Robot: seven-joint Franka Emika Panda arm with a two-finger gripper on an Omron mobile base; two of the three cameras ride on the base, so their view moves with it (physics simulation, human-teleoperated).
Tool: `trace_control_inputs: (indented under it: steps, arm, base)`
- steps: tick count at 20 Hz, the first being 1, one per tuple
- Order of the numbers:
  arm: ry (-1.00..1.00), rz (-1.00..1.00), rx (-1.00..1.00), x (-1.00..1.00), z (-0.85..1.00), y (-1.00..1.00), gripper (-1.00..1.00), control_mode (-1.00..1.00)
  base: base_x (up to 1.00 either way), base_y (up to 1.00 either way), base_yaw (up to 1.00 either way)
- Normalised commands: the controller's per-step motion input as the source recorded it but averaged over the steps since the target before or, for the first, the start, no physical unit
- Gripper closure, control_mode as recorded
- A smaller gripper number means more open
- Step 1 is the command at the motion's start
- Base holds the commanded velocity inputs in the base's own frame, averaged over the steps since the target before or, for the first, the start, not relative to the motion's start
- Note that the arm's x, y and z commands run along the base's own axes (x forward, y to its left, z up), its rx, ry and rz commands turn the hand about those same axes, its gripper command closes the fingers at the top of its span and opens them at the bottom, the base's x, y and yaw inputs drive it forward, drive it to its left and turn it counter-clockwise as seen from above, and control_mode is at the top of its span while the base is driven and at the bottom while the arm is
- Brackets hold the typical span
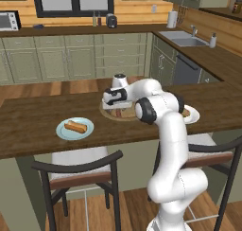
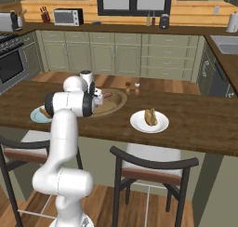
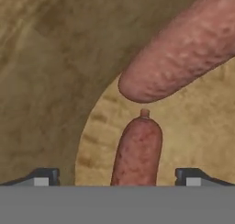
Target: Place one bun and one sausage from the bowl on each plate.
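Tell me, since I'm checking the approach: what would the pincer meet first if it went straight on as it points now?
Most likely the nearer sausage, lying between the open pincer's tips inside the bowl. The second sausage lies just past it. Depth is hard to judge.

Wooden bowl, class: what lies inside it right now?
Inside the wide tan wooden bowl lie two slim reddish-brown sausages. The open claw covers the rest of its floor.
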Motion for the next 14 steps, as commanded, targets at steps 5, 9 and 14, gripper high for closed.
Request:
trace_control_inputs:
  steps: [5, 9, 14]
  arm:
    - [-0.05, 0.00, 0.01, -0.33, -0.49, -0.44, 1.00, -1.00]
    - [-0.06, -0.01, 0.00, -0.63, -0.84, -0.72, 1.00, -1.00]
    - [-0.02, 0.00, 0.00, -0.24, -0.58, -0.38, 1.00, -1.00]
  base:
    - [0.00, 0.00, 0.00]
    - [0.00, 0.00, 0.00]
    - [0.00, 0.00, 0.00]
